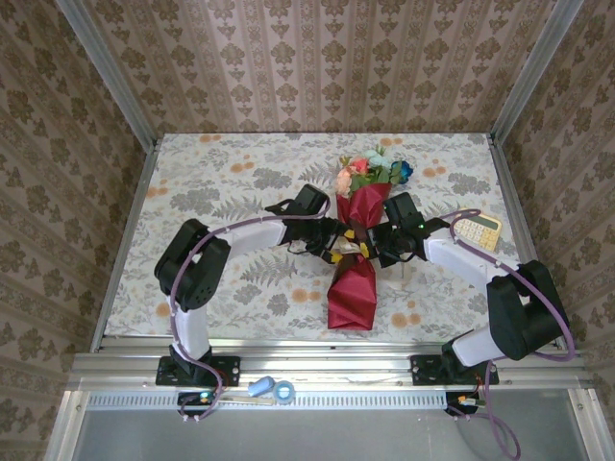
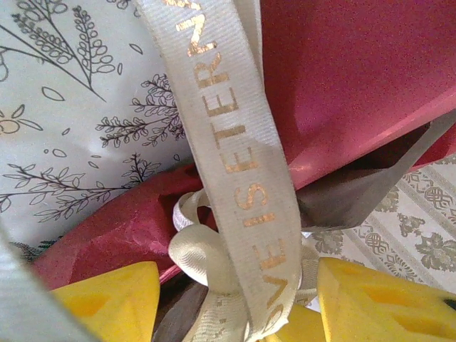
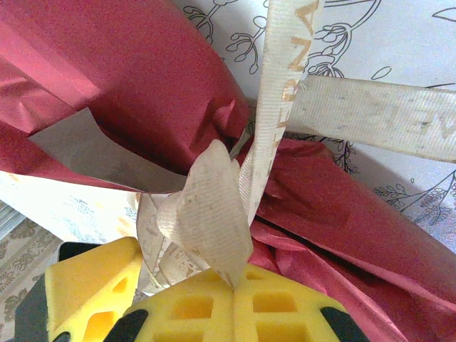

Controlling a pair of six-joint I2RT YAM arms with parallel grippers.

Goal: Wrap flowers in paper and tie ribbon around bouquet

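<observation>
one bouquet (image 1: 354, 279) lies along the middle of the printed tablecloth (image 1: 221, 173), the flowers (image 1: 370, 173) at its far end and the crimson paper (image 2: 356, 85) cone pointing to the near edge. two grippers meet at its waist and hide it from above. one cream ribbon (image 2: 242, 164) with gold lettering is knotted there; in the left wrist view a band of it crosses in front of the paper. left gripper (image 2: 235, 285): yellow jaws stand apart, the knot loose between them, nothing clamped. right gripper (image 3: 231, 285): jaws closed together, pinching a ribbon end. one calculator (image 1: 478, 230) lies right of the bouquet, well apart. one blue tape roll (image 1: 283, 390) sits on the near rail.
</observation>
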